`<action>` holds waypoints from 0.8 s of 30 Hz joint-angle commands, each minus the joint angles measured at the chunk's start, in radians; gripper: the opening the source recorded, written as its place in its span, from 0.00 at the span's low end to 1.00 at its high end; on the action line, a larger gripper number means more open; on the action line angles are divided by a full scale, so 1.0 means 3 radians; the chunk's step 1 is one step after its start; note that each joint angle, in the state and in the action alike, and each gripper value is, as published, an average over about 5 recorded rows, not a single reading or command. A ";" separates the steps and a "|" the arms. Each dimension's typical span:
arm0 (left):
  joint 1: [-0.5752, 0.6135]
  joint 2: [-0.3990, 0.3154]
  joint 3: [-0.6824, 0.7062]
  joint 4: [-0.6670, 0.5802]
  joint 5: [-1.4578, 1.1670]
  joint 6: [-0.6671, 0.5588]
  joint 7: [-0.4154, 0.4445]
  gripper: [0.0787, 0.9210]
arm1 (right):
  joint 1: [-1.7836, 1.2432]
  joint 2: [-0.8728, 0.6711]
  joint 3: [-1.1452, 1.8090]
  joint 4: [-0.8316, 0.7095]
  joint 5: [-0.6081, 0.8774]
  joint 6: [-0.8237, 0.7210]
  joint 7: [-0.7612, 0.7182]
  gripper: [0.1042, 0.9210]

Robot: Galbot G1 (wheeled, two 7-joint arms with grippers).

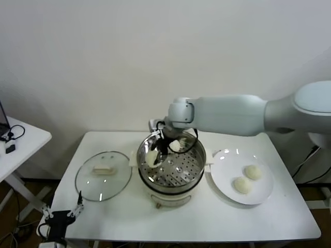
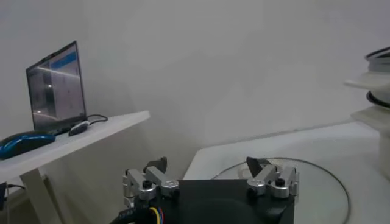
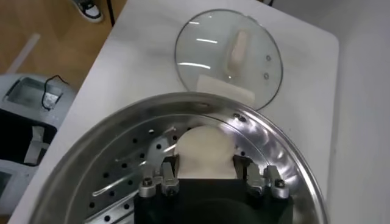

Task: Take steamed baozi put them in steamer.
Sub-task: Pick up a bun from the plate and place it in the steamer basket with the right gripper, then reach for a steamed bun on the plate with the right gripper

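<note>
Head view, two baozi (image 1: 246,179) on plate (image 1: 261,199)

The right tool (image 1: 164,146) is hanging over the steamer (image 1: 172,166), clamped on a baozi (image 3: 204,152), and its arm is stretching across the rear right of the worktop (image 1: 129,217), blocking any pass over the pot from that side. A second bun (image 1: 151,158) is sitting at the back centre of the tray, so the tray's front and right are lying bare. The glass lid (image 1: 103,175) is taking up the worktop's left; the plate (image 1: 227,160) with two buns (image 1: 246,179) is filling the right. The front strip is staying free. The left tool (image 1: 63,213), fingers spread, is waiting off the front-left corner.
</note>
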 commanded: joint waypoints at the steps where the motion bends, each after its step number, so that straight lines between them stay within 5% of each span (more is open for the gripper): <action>1: -0.0005 -0.0163 -0.0016 0.0021 -0.0011 -0.0005 0.0001 0.88 | -0.0275 0.0177 0.0076 -0.0362 -0.0165 0.0000 0.0018 0.62; 12: -0.0003 -0.0163 -0.0016 -0.0005 -0.0013 -0.0001 0.0005 0.88 | 0.0254 -0.0255 -0.0065 0.0101 0.0055 0.0055 -0.0160 0.86; 24: 0.0039 -0.0163 0.0004 -0.0063 0.0001 -0.0001 0.0004 0.88 | 0.1352 -0.1650 -0.1116 0.0799 -0.0294 0.0650 -0.0972 0.88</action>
